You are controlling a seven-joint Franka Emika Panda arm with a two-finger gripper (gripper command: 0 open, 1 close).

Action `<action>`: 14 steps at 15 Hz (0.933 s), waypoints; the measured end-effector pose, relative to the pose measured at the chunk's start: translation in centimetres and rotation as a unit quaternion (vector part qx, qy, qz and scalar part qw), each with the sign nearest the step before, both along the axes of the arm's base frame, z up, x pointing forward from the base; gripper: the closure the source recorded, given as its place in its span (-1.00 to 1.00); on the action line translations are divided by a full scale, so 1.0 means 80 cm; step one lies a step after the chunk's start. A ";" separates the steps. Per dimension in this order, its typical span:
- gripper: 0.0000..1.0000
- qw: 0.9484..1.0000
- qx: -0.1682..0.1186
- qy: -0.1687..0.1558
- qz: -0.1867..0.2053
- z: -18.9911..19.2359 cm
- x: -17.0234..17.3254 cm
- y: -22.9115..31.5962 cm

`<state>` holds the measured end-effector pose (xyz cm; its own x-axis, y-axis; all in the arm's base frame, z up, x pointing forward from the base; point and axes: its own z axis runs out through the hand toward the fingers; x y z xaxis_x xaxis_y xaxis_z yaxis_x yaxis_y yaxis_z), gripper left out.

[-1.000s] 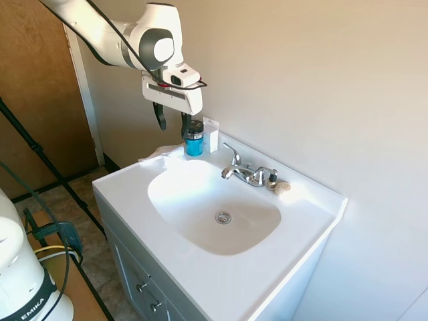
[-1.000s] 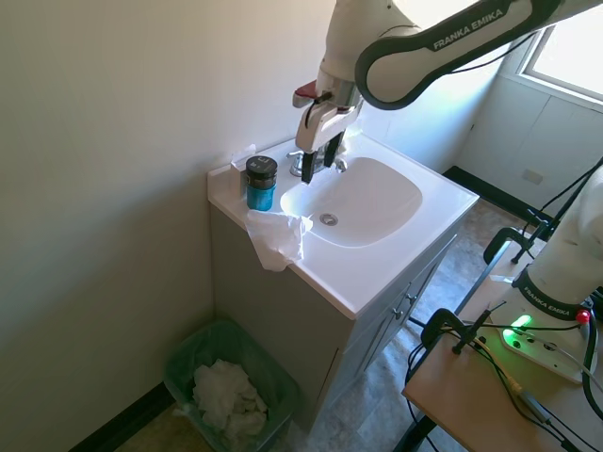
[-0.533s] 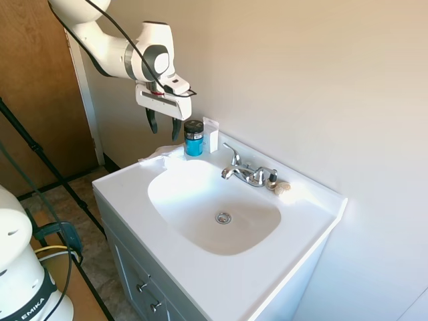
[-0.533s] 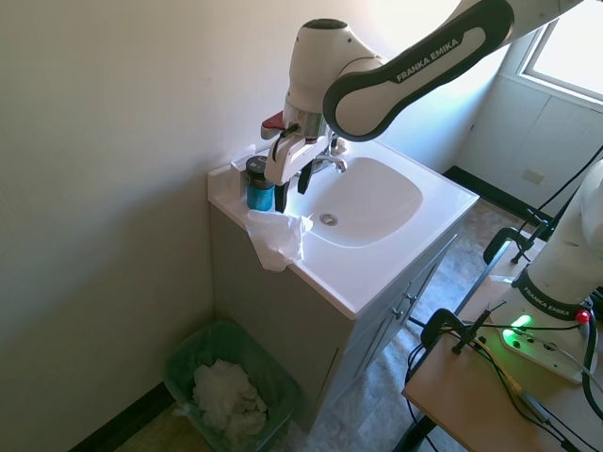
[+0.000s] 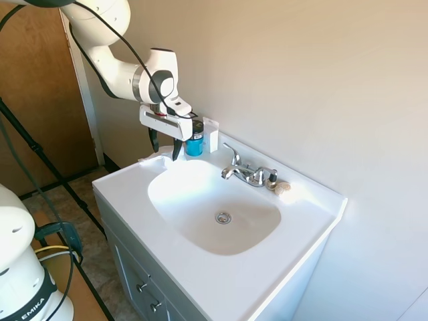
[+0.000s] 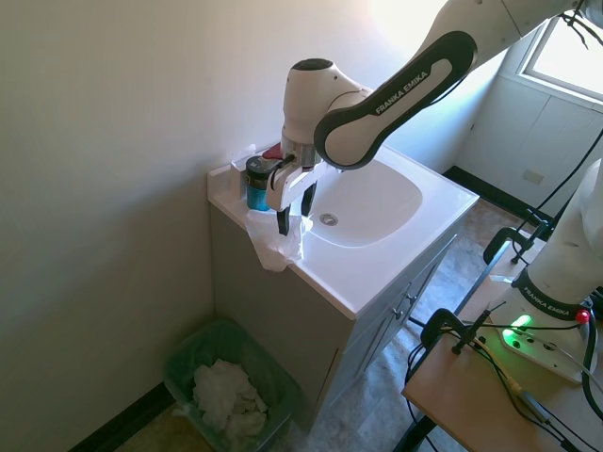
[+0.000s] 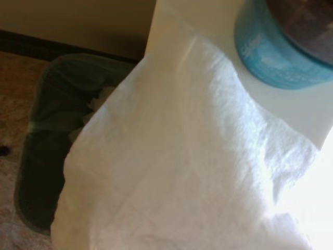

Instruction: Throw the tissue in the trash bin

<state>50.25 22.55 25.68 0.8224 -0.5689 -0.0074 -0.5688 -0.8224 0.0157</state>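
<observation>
You can see the tissue is thin, soft, matt white paper with a faint pebbled texture and loose creases; at 2 o'clock from it in the wrist view the jar looks like glossy blue plastic under a dark lid. The tabletop is smooth, glossy white with the look of moulded stone, and so is the basin. The tap is bright polished metal. The arm's shell is glossy white plastic, the pincer has matt black fingers. The trash bin is dull green translucent plastic, holding crumpled white paper. The door is matt brown wood.
</observation>
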 end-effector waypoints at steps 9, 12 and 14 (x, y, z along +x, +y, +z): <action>1.00 1.000 -0.006 0.014 -0.005 -0.013 -0.002 -0.005; 1.00 1.000 -0.007 0.018 -0.006 -0.014 -0.002 -0.007; 1.00 1.000 -0.007 0.018 -0.007 -0.013 -0.002 -0.007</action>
